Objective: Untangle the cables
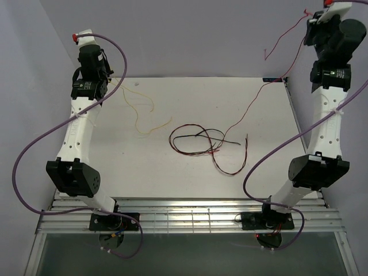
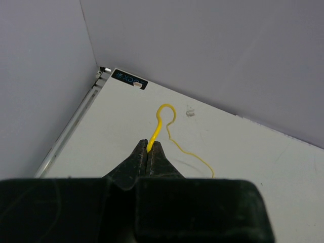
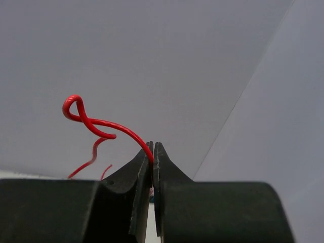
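**Both grippers are pinching a cable**

Your left gripper [image 2: 151, 149] is shut tight on the yellow cable [image 2: 156, 130]. It is at the far left of the table [image 1: 259, 167], near the corner. A small yellow loop sticks out past the fingertips. The rest of the yellow cable hangs down in loose curls toward the table, running toward the middle.

Your right gripper [image 3: 153, 150] is shut tight too. It is pinching the red cable [image 3: 96, 121], and a curly red end sticks out past the tips. This gripper is up high at the far right, well above the table. From it the red cable hangs down in a long line to the middle of the table.

There it meets a bundle of red and black cables [image 1: 195, 153] lying flat in loose loops. The bundle is right of the yellow cable. You cannot tell from the top view if the red and black ones are knotted or only lying across each other.
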{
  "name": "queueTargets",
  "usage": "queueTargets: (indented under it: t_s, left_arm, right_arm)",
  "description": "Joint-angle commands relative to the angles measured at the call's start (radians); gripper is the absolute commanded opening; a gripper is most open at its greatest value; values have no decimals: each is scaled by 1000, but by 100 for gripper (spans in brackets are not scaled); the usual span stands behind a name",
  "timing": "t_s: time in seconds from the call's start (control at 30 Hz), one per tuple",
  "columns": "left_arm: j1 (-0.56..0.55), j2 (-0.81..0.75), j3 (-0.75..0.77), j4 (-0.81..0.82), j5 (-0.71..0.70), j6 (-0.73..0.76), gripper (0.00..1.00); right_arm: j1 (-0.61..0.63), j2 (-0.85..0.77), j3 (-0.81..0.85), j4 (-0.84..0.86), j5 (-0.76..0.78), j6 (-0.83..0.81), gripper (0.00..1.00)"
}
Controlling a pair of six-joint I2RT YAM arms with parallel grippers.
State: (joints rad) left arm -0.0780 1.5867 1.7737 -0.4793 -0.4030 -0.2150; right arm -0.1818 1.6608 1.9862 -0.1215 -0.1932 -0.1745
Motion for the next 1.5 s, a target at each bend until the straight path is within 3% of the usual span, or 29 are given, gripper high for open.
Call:
queueTargets:
  t_s: [0.0,0.07,0.27,0.43,0.57,0.77,1.0,1.17,1.47]
  left_arm:
    - [47,16,93,30,39,38,0]
    - [75,39,122,42,33,40,0]
    - [170,82,164,113,64,45,0]
    - [173,125,164,151,90,62,0]
    - [175,142,119,191,107,80,0]
    - [173,191,99,223,145,100,0]
    - [173,275,99,231,201,117,0]
    - [173,338,92,217,223,102,0]
    - [173,501,73,99,280,59,0]
  right_arm:
    - [-2,95,284,-27,55,-17,8]
    - [-1,139,357,18,69,-14,8]
    - [-2,162,328,344,113,50,8]
    - [-2,203,451,482,65,161,8]
    - [-2,136,283,618,67,147,8]
    - [-1,244,339,525,29,75,8]
    - [7,297,220,644,-103,105,8]
    - [25,366,240,654,-126,86,8]
    - [44,412,31,677,-132,50,8]
